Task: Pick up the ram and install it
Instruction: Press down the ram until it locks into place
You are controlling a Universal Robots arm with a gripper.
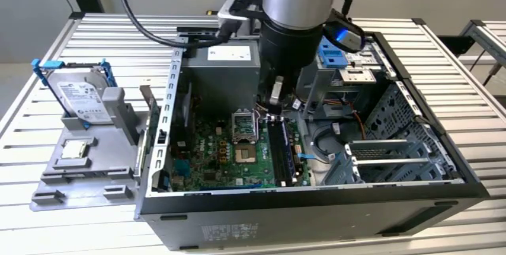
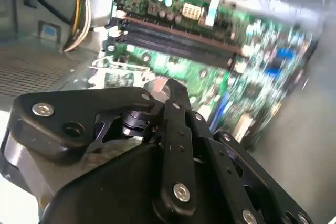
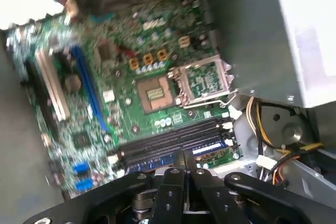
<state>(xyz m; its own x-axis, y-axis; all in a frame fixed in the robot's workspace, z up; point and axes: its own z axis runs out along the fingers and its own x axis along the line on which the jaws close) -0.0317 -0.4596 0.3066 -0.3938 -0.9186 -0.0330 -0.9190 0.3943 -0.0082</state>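
**A:** Entries, starting at the exterior view's left?

**B:** Grey tray [image 1: 79, 175] on the tabletop [image 1: 47, 47], with a hard drive [image 1: 83, 98] standing in it.

**A:** Middle?

**B:** Open case [image 1: 316, 219], motherboard [image 1: 213, 148] and CPU socket [image 1: 243, 126]. Just right of the socket is the slot bank. The ram [image 1: 286, 148] appears to stand in a slot there. In the first wrist view it is the blue-faced strip [image 3: 202, 149]. I cannot tell if it is fully seated.

**A:** Gripper?

**B:** The gripper [image 1: 275, 99] is directly above that slot bank. Its tips are drawn together, with nothing visible between them in the first wrist view [image 3: 184, 161].

**A:** Handling note for the ram?

**B:** Judged light, thin and stiff, with fragile chips and contacts. Hold it across the flat faces near the top edge, or press on that edge.

**A:** Far right?

**B:** Drive cage [image 1: 395, 148].
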